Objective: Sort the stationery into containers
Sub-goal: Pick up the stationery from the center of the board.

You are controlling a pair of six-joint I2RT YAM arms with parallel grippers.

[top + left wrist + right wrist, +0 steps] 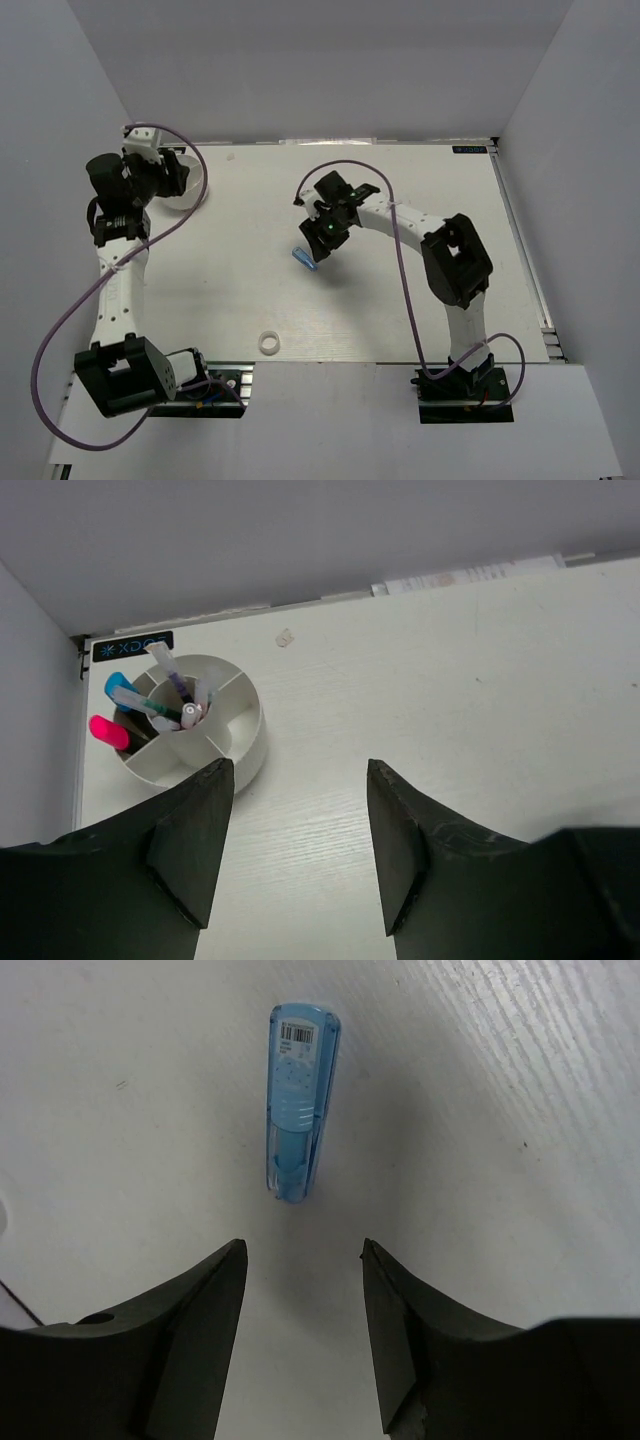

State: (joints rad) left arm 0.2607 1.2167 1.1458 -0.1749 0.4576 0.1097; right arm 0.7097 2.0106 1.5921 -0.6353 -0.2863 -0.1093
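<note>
Since the translucent blue tube (298, 1100) lies flat on the table (500, 1160) just ahead of the right hand (302, 1250) — its fingers spread and empty — advance until they straddle its middle, then close across its width.

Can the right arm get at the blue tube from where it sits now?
Probably yes: the right gripper hangs open just short of the translucent blue tube, which lies alone on the table, nothing between.
</note>
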